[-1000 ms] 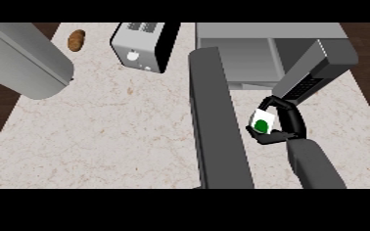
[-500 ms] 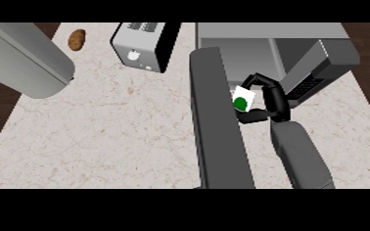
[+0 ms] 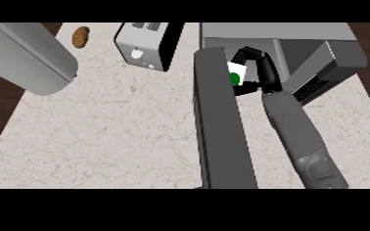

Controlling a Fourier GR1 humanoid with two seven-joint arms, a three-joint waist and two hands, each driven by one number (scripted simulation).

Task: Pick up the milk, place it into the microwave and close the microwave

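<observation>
The milk (image 3: 236, 74) is a small white carton with a green spot. My right hand (image 3: 265, 71) is curled round it, with black fingers arching over its top and side. Hand and carton hang at the front of the microwave (image 3: 289, 35), just right of its open door (image 3: 220, 127), a long dark slab that runs down the middle of the view. How far the carton is inside the cavity I cannot tell. My right forearm (image 3: 298, 137) comes up from the lower right. My left hand is out of view.
A silver toaster (image 3: 148, 46) stands left of the microwave at the back. A brown potato (image 3: 81, 36) lies near the back left corner. A thick grey cylinder (image 3: 34, 58) crosses the upper left. The speckled counter (image 3: 108, 137) spreads left of the door.
My right hand has carried the milk up and to the left, from beside the door's middle to the microwave's front. The door and the toaster stayed where they were.
</observation>
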